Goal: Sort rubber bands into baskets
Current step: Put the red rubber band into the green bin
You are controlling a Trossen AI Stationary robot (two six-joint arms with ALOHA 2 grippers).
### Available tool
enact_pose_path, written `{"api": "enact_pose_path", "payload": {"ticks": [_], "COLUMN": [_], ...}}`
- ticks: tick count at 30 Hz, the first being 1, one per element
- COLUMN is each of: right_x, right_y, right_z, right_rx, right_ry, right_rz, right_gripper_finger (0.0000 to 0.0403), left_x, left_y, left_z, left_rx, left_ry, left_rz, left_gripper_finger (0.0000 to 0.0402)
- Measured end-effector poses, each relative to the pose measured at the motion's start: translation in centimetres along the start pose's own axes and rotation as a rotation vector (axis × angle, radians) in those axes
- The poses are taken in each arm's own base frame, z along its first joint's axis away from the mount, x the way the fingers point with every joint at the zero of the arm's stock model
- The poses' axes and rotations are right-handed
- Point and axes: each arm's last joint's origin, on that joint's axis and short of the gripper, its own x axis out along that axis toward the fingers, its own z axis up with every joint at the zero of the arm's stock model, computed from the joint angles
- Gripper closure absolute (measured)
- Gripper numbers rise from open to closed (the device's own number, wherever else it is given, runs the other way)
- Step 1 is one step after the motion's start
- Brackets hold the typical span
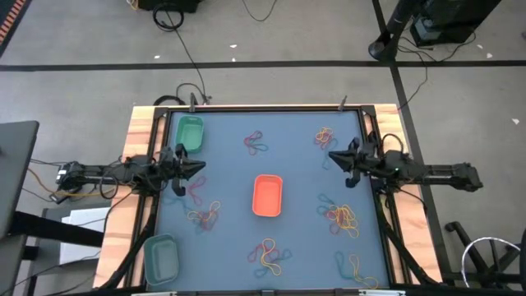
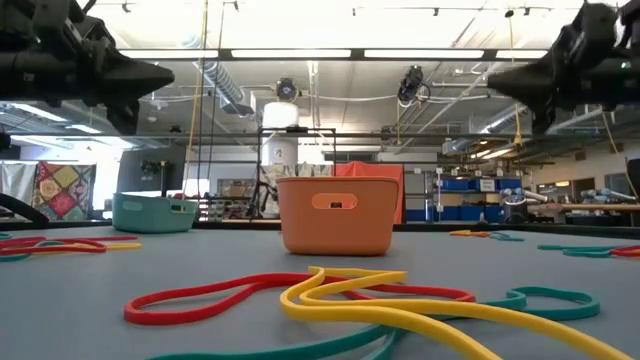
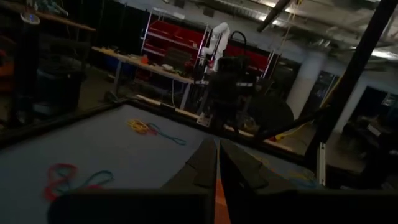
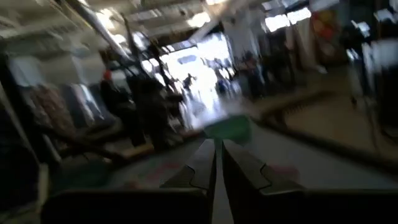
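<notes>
Three baskets stand on the blue-grey mat: a bright green one [image 1: 191,133] at the far left, an orange one [image 1: 267,196] in the middle, also in the low view [image 2: 337,213], and a dull teal one [image 1: 162,256] at the near left. Rubber bands in red, yellow and teal lie in loose clusters on the mat [image 1: 255,143] [image 1: 325,137] [image 1: 203,215] [image 1: 341,216] [image 1: 267,256]. My left gripper [image 1: 200,168] is shut and empty, held above the mat's left side and pointing right. My right gripper [image 1: 331,158] is shut and empty above the right side, pointing left.
Wooden rails [image 1: 141,148] frame the mat on the left and right. Black cables run on the floor beyond the far edge [image 1: 185,49]. More bands lie at the near right [image 1: 353,265] and beside my left gripper [image 1: 196,191]. Bare mat lies between the clusters.
</notes>
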Motion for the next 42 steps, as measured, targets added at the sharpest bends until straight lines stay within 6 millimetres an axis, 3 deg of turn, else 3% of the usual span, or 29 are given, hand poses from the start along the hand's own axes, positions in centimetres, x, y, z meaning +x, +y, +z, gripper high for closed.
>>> {"api": "enact_pose_path", "payload": {"ticks": [4, 9, 22, 29, 34, 42], "right_x": [0.3, 0.8, 2.8, 3.2, 3.4, 3.9], "right_y": [-0.7, -0.6, -1.4, -1.9, -2.1, -2.1], "right_z": [-0.9, -1.1, -1.8, -2.7, -3.1, -3.4], "right_rx": [0.093, 0.159, 0.155, 0.123, 0.117, 0.106], "right_ry": [0.063, 0.142, 0.364, 0.436, 0.463, 0.464], "right_rz": [-0.137, -0.111, -0.285, -0.335, -0.354, -0.351], "right_gripper_finger": [0.0361, 0.0361, 0.0361, 0.0361, 0.0361, 0.0361], "left_x": [0.0, -0.1, 1.9, 3.7, 5.1, 6.4], "left_y": [-0.1, -0.3, 0.8, 0.1, -0.6, -0.2], "left_z": [0.2, 1.2, -3.3, -2.5, -1.1, -3.8], "left_rx": [-0.016, -0.029, -0.202, -0.174, -0.083, -0.088], "left_ry": [-0.025, -0.118, 0.403, 0.697, 0.908, 1.124], "left_rz": [0.0, -0.028, 0.271, 0.408, 0.564, 0.652], "left_gripper_finger": [0.0376, 0.0376, 0.0359, 0.0292, 0.0282, 0.0282]}}
